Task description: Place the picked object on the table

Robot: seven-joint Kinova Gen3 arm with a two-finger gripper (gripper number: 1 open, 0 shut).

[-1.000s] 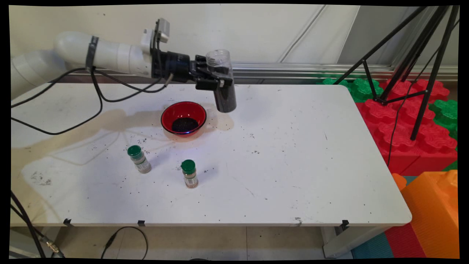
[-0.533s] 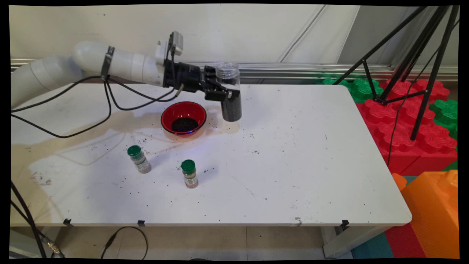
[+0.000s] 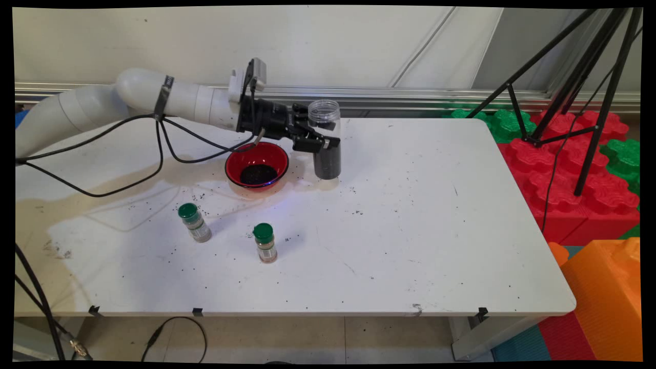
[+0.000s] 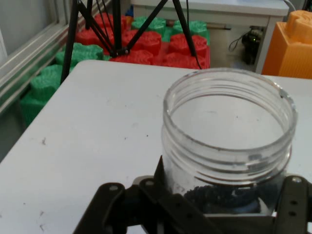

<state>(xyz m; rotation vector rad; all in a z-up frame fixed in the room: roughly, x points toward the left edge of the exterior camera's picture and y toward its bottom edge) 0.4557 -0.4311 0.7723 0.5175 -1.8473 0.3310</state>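
over at the white table (image 3: 410, 230), the main view has the arm reaching in from the left with its gripper (image 3: 312, 141) clamped round a clear jar (image 3: 326, 141), which stands upright with its open mouth up and its lower half dark with black grains. the jar's base sits at or just above the tabletop, just to the right of a red bowl (image 3: 257, 164) that has a dark heap of the same grains in its bottom. nearer the front edge stand two small green-capped spice bottles, one to the left (image 3: 195, 222) and one to the right (image 3: 265, 242), well apart from the jar, with black specks scattered around them. from the hand view, the jar (image 4: 229, 146) fills the lower right, its threaded rim open, black grains low inside, and the gripper (image 4: 204, 204) pressed against its sides.
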